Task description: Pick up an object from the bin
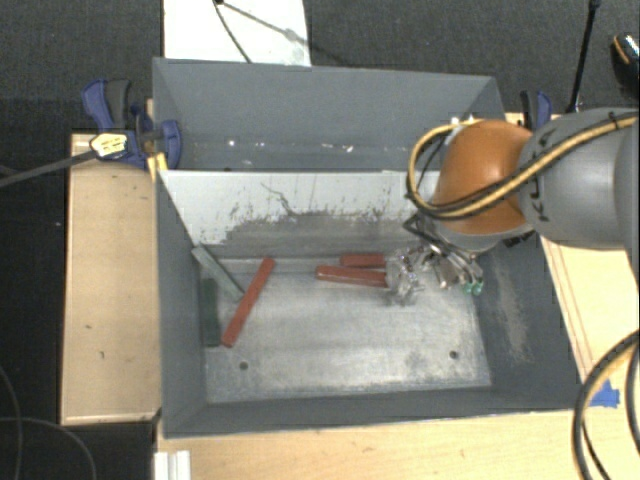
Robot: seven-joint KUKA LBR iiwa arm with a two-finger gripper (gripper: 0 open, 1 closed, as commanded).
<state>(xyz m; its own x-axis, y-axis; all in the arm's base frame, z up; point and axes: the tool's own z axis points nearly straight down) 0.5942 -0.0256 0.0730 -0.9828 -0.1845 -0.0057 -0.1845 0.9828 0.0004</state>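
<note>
Camera view showed the gripper (408, 286) low at the right of the bin (340, 353), just beside the right end of two red sticks (352, 268) near the back wall; how far it stood open, or whether it gripped anything, could not be told. A longer stick (248, 300) lay tilted at the left beside a dark block (209, 313), well apart; the front floor lay open.

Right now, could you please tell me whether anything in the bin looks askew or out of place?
Nothing looks spilled or broken. The long red stick at the left of the bin lies slanted beside a dark block; two shorter red sticks lie by the hand.
</note>
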